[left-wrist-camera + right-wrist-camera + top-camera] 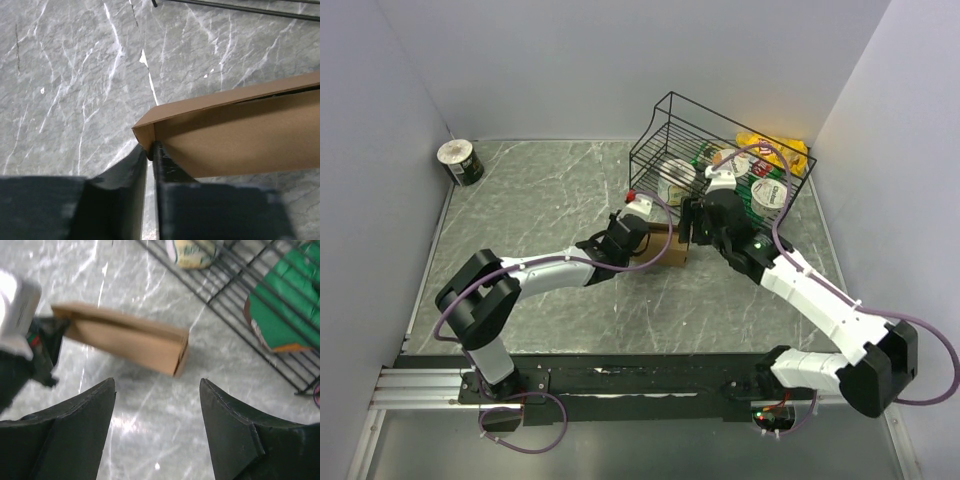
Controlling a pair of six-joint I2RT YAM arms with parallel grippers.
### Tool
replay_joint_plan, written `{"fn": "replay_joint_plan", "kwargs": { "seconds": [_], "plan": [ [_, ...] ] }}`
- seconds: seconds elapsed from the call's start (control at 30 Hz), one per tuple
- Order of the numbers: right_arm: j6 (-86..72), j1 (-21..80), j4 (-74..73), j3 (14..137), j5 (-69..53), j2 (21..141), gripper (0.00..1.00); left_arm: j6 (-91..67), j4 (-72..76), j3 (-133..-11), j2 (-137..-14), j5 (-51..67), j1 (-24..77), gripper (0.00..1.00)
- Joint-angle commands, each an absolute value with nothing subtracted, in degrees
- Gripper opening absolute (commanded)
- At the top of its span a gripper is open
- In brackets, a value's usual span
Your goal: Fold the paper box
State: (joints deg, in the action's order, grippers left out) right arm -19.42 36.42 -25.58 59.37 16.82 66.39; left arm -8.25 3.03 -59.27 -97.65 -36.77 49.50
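Observation:
The paper box (670, 255) is a small shallow brown cardboard box held up above the marble table by my left gripper just in front of the wire basket. My left gripper (642, 243) is at its left end. In the left wrist view, the fingertips of the left gripper (150, 151) stand nearly together on either side of the corner wall of the paper box (235, 135), with only a thin slit between them. My right gripper (157, 385) is wide open above bare table, short of the right end of the paper box (125, 337), and holds nothing. From above, the right gripper (692, 225) hangs by that end.
A black wire basket (665, 115) stands tilted at the back right, with round tubs and a green packet (290, 305) inside. A yellow bag (775, 150) lies behind it. A small can (460, 162) stands in the far left corner. Grey walls close in on three sides.

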Motion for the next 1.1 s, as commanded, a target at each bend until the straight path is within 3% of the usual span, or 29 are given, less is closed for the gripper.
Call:
{"fn": "replay_joint_plan", "kwargs": {
  "seconds": [0.0,0.13,0.4,0.6,1.07],
  "plan": [
    [-17.93,34.19,-20.40,63.10,15.91,71.26,0.77,-10.81,-7.03,-57.04,-97.12,-30.50,49.83,0.27],
    [-17.05,33.58,-17.58,66.17,11.80,75.49,0.78,-11.42,-7.12,-56.78,-94.49,-30.50,49.83,0.52],
    [-15.99,31.46,-16.79,68.82,7.55,78.49,0.83,-12.13,-8.17,-55.72,-89.74,-30.15,49.75,0.77],
    [-17.75,32.69,-8.19,59.18,13.61,75.15,0.83,-12.66,-8.17,-54.85,-87.54,-29.18,49.75,0.99],
    [-22.67,37.17,-0.79,48.87,25.04,75.50,0.84,-16.17,-12.13,-57.57,-86.92,-28.66,49.75,0.96]
  ]
}}
